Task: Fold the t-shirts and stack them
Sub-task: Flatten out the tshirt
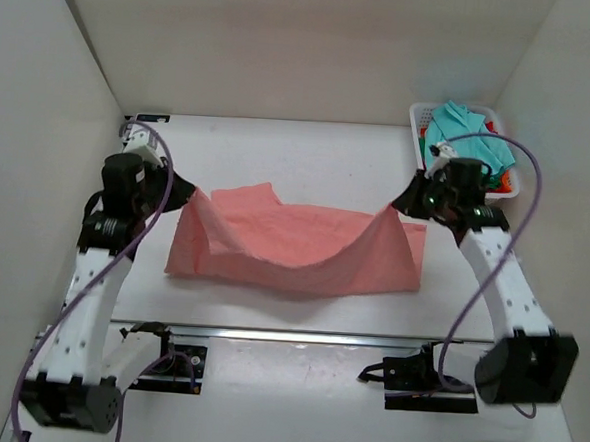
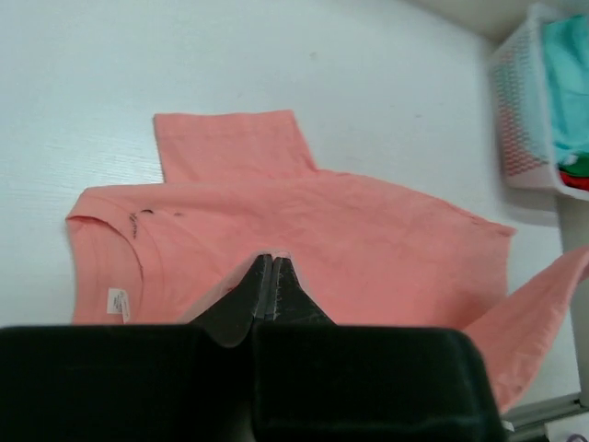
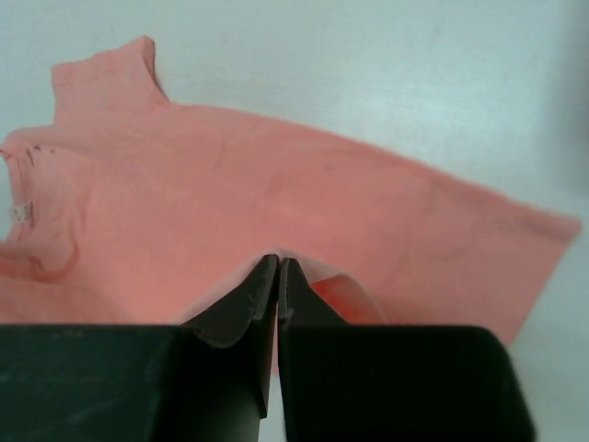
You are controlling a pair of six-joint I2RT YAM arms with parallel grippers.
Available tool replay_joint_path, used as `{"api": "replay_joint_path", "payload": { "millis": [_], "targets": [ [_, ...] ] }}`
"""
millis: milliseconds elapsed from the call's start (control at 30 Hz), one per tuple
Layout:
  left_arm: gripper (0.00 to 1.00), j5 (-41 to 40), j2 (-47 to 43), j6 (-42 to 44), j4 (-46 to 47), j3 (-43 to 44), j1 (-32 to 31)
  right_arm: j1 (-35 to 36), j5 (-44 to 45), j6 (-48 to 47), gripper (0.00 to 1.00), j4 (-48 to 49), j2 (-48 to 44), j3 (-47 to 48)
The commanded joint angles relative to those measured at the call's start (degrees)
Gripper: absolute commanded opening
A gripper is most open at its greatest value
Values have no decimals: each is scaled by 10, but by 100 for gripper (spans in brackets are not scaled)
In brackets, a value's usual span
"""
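The salmon-pink t-shirt (image 1: 293, 246) lies across the middle of the table, its near edge lifted at both ends and sagging between them. My left gripper (image 1: 192, 197) is shut on the shirt's left corner and holds it up. My right gripper (image 1: 398, 209) is shut on the right corner and holds it up. In the left wrist view the shirt (image 2: 304, 230) spreads beyond the shut gripper (image 2: 271, 260), collar and label at left. In the right wrist view the shut gripper (image 3: 278, 261) pinches the cloth (image 3: 276, 203). A teal t-shirt (image 1: 471, 134) lies in the basket, with green and red cloth under it.
A white plastic basket (image 1: 418, 123) stands at the back right corner, just behind my right gripper; it also shows in the left wrist view (image 2: 520, 110). White walls close in the table on the left, back and right. A metal rail (image 1: 298, 334) runs along the near edge.
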Motion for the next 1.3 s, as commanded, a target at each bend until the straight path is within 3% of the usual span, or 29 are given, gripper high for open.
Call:
{"api": "replay_joint_path", "payload": {
  "millis": [0,133,233,300,367,533,700,833,933,1067,1267],
  "targets": [
    [0,52,135,20,68,7,27,7,-15,-29,0,47,150,121],
    [0,56,309,21,71,221,37,27,21,-55,0,18,284,341],
    [0,71,391,33,25,445,69,45,43,-75,0,-20,354,596],
    [0,37,423,47,-10,624,60,35,36,-72,0,-32,380,685],
    [0,36,415,36,6,651,66,13,8,-51,0,-5,367,681],
    [0,41,329,45,43,523,63,-31,-29,-47,0,25,311,517],
    [0,49,180,23,119,190,59,-24,-30,-60,0,76,226,321],
    [0,37,49,29,104,30,29,-19,-14,-74,0,83,135,158],
    [0,32,-42,20,74,-43,21,-29,-16,-58,0,82,64,45],
    [0,-43,-101,27,13,-43,-42,-34,-32,-39,0,95,-43,-38],
    [0,-65,-30,54,-16,111,-56,-63,-49,-38,0,67,-49,38]
  ]
}}
